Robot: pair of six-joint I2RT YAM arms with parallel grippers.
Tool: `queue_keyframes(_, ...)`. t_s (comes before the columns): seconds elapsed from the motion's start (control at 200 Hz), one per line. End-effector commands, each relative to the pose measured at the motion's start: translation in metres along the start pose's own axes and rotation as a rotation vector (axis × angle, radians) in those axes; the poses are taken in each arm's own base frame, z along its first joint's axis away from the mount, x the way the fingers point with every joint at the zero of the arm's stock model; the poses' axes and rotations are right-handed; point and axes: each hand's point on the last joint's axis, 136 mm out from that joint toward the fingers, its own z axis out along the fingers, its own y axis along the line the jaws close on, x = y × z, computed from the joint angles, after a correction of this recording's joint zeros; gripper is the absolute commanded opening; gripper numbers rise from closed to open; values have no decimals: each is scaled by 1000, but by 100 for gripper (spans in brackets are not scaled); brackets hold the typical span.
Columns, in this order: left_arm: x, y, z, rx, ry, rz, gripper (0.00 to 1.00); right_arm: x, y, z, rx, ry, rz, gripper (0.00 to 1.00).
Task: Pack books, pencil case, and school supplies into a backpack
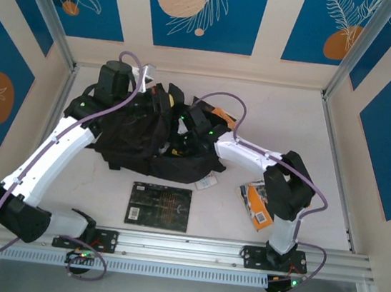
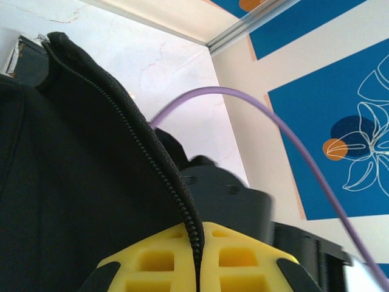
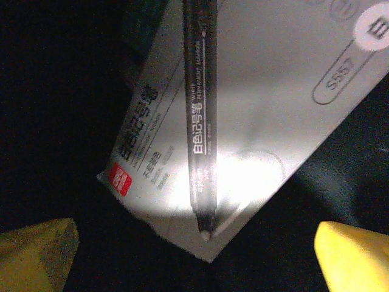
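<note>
The backpack (image 1: pixel 139 138) slumps in the middle of the surface (image 1: pixel 285 122), its far edge close to the back wall. The left jaws are clamped on its zipper rim (image 2: pixel 164 164), the fabric pinched between yellow fingers (image 2: pixel 152 261). The right jaws stand wide apart inside the dark opening, above a grey marker packet (image 3: pixel 261 91) (1 black pen (image 3: pixel 199 121) pictured on it). A black book (image 1: pixel 159 206) lies by the front rail with bare surface on both sides. An orange-and-white book (image 1: pixel 254 200) lies partly under the right arm.
</note>
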Motion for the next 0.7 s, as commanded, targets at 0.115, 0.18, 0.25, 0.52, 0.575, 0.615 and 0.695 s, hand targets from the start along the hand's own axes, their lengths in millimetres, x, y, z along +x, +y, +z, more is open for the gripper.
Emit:
queue_keyframes(0.115,14,11,-21,-44,-45,70,0,-9,2,-48,6,-171,-123,99)
queue_keyframes(0.18,21,20,-23,-70,-53,60,0,-8,-3,-57,38,-199,-147,99)
queue_keyframes(0.25,26,26,-28,-85,-59,55,0,-10,-10,-70,86,-239,-163,99)
queue_keyframes(0.52,46,54,-27,-153,-26,25,0,-10,-16,-135,130,-374,-241,94)
queue_keyframes(0.575,49,58,-26,-169,-15,29,0,-9,-22,-146,156,-398,-246,92)
queue_keyframes(0.615,50,63,-25,-185,-7,32,0,-6,-22,-153,146,-410,-262,91)
queue_keyframes(0.695,51,69,-22,-204,4,37,0,-1,-28,-165,143,-425,-262,89)
